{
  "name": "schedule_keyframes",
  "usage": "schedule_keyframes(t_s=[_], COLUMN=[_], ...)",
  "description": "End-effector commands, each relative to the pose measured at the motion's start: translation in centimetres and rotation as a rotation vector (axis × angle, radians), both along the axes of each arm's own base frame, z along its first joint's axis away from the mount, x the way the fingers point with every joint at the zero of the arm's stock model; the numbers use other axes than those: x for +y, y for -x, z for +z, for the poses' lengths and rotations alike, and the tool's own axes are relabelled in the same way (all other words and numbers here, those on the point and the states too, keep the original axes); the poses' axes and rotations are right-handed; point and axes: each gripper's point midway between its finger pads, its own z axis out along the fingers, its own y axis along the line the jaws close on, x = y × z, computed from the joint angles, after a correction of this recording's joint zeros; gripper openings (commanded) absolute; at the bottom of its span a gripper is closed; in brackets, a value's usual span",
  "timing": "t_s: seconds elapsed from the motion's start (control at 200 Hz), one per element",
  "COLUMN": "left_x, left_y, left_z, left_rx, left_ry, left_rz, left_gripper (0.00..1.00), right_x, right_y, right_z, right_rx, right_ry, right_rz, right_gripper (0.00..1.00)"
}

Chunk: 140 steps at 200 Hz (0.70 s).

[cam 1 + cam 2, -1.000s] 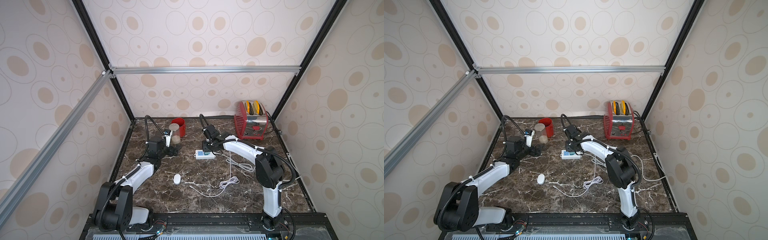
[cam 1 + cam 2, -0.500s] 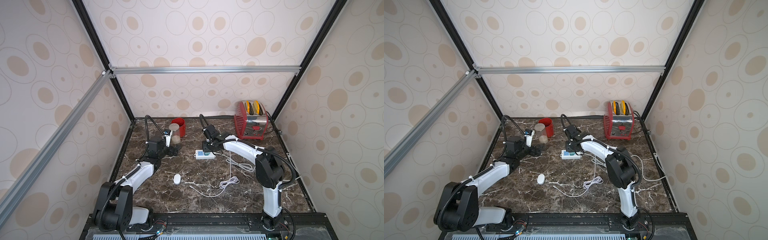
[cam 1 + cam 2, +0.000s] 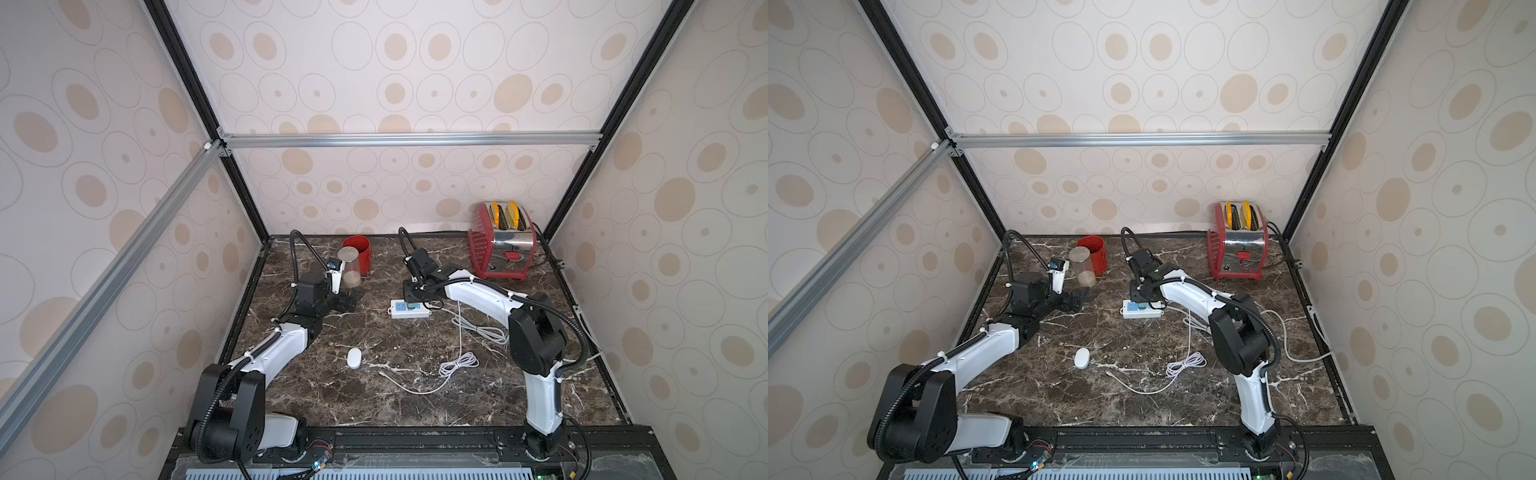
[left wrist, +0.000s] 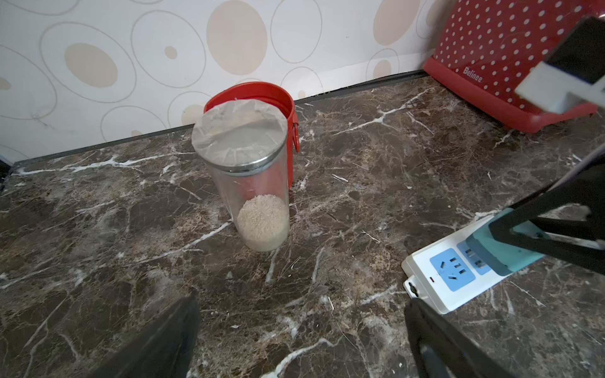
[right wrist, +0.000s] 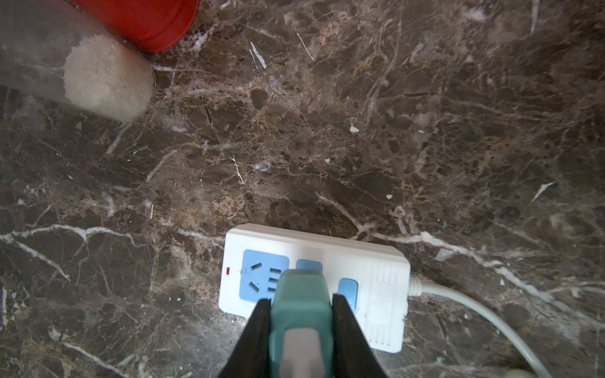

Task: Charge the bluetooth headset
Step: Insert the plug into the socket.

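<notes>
Bluetooth headset [image 3: 354, 358]: 1 unit, well apart from 1 power strip [image 3: 409, 311]. Right gripper [image 5: 301, 299] clamps 1 teal plug [image 5: 299, 284] (over that strip); left gripper [image 4: 302, 304] spread, empty.

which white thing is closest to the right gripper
The rectangular power strip with blue sockets; the right gripper holds the teal plug at it. The oval headset lies well apart.

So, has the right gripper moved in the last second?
No. The right gripper sits at the same spot over the power strip in both top views, shut on the teal charger plug.
</notes>
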Motion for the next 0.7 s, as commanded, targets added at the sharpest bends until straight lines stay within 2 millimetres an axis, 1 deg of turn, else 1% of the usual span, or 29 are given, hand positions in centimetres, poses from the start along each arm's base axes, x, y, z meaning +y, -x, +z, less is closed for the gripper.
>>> schedule_keyframes(t_s=[0.0,0.045,0.22,0.341,0.476,0.571,0.696], left_x=[0.2,0.2,0.1,0.1,0.1,0.1,0.2], left_y=[-0.9,-0.9,-0.9,-0.9,-0.9,-0.9,-0.9], left_z=[1.7,1.6,1.7,1.7,1.6,1.5,1.6], left_rx=[-0.030,-0.028,-0.028,-0.027,-0.022,-0.020,-0.022], left_ry=[0.005,0.005,0.009,0.009,0.008,0.005,0.002], left_rz=[0.010,0.009,0.006,0.005,0.004,0.003,0.003], left_gripper=[0.99,0.99,0.99,0.99,0.99,0.99,0.99], right_x=[-0.4,-0.5,-0.9,-0.8,0.3,0.9,0.8], right_y=[0.7,1.0,2.1,2.4,2.2,1.6,0.8], right_z=[-1.4,-1.5,-1.0,-1.2,-1.5,-1.4,-1.5], right_rx=[0.047,0.061,0.091,0.109,0.133,0.141,0.136], right_ry=[0.057,0.067,0.081,0.081,0.043,0.043,0.078], right_rz=[0.001,0.013,0.052,0.061,0.068,0.071,0.079], right_gripper=[0.00,0.00,0.00,0.00,0.00,0.00,0.00])
